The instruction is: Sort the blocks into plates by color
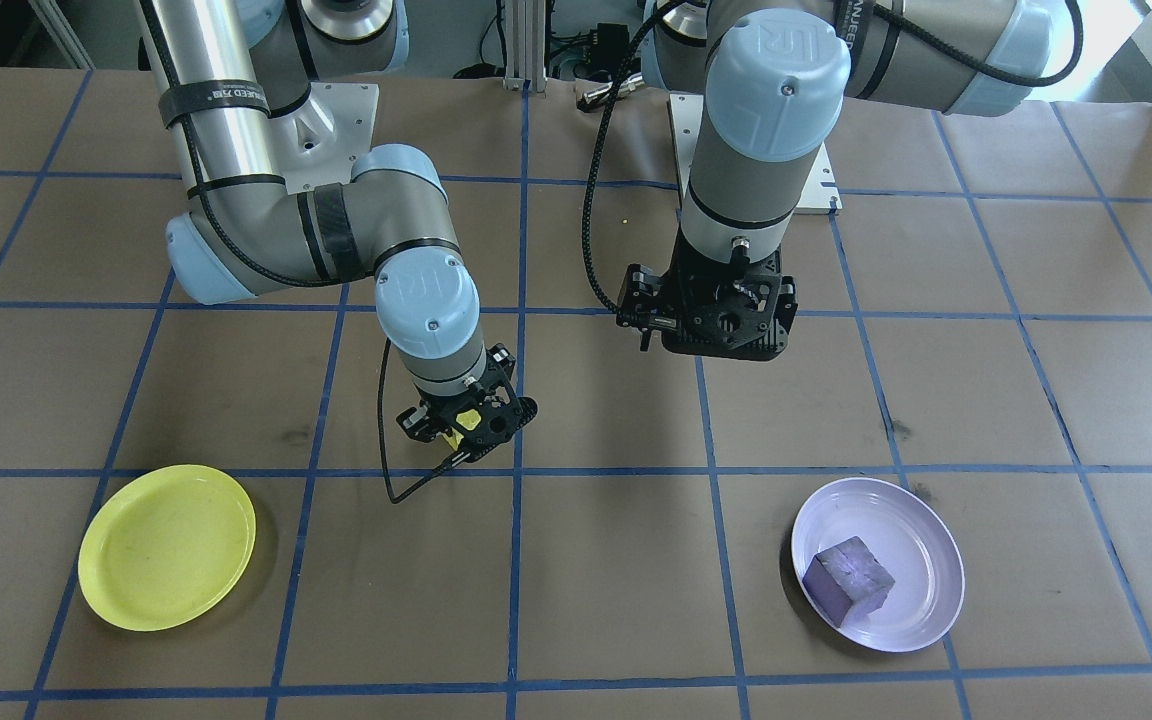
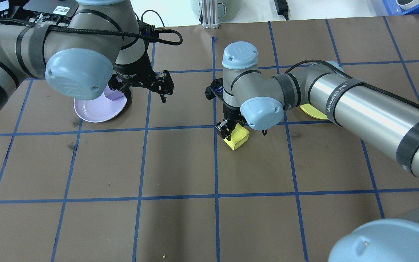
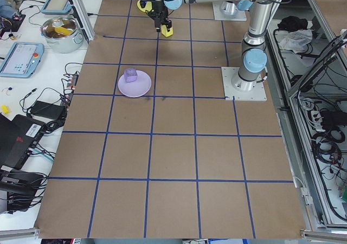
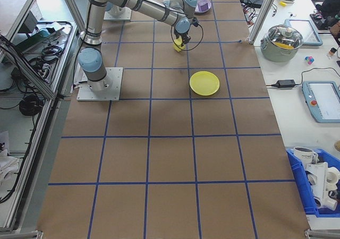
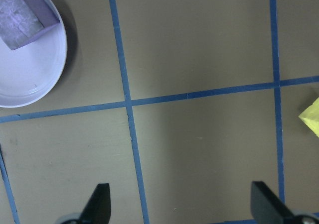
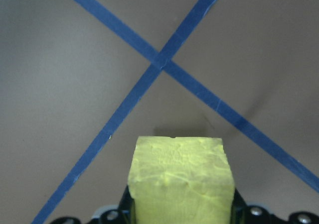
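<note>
The right gripper [image 2: 227, 131] is closed on the yellow block [image 2: 236, 139] and holds it just over the surface, in the middle of its width and about midway between the robot's side and the far edge. In the right wrist view the block [image 6: 180, 176] sits between the jaws with its rough painted face toward the camera, and a crossing of blue tape lines lies below it. The left gripper [image 5: 182, 206] is open and holds nothing; it hovers near the lavender plate [image 1: 926, 528], where the purple block [image 1: 848, 582] already lies.

The yellow plate [image 1: 168, 560] is empty and stands well apart from the held block, near the far edge and toward the robot's right end.

I judge that the yellow block is light and stiff, so a small force should be enough to keep it. Its matte, rough paint should give good friction, and I do not expect it to slip or to break. The flat opposite sides are the natural place to hold, and the jaws seem to press there now. The plate is shallow and probably light, so a block dropped from high could bounce out or push it; a low release looks safer
</note>
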Controlling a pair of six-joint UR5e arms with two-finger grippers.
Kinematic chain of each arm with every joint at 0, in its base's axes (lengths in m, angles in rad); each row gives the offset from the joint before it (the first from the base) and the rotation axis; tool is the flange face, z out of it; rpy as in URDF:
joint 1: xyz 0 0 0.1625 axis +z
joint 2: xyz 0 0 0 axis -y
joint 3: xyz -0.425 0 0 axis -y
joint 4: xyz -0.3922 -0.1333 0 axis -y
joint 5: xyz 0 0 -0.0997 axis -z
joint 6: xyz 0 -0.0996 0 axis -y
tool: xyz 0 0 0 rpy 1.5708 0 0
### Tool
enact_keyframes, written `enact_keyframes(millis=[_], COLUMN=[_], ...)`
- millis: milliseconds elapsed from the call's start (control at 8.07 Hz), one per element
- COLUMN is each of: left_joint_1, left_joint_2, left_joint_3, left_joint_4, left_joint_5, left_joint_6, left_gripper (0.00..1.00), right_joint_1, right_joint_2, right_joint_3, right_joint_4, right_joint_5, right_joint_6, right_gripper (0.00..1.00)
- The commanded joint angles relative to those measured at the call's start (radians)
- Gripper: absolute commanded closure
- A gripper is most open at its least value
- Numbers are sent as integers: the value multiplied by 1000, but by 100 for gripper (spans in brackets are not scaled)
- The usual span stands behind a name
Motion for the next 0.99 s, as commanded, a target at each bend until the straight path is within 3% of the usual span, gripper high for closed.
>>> enact_keyframes(millis=[0,372,868], left_joint_1=[1,1,19], left_joint_2=[0,3,6], left_joint_3=[0,1,3], left_joint_4=[0,-8,-15], left_joint_5=[-1,0,-1], left_joint_6=[0,0,0], left_gripper=[0,0,0], right_joint_1=[-39,-222,-445], right_joint_2=[-140,-221,-175], right_joint_3=[-24,-29,-67], right_joint_4=[12,13,2], right_joint_5=[-16,-70,-70], right_joint_6=[2,-9,-56], right_gripper=[100,100,100])
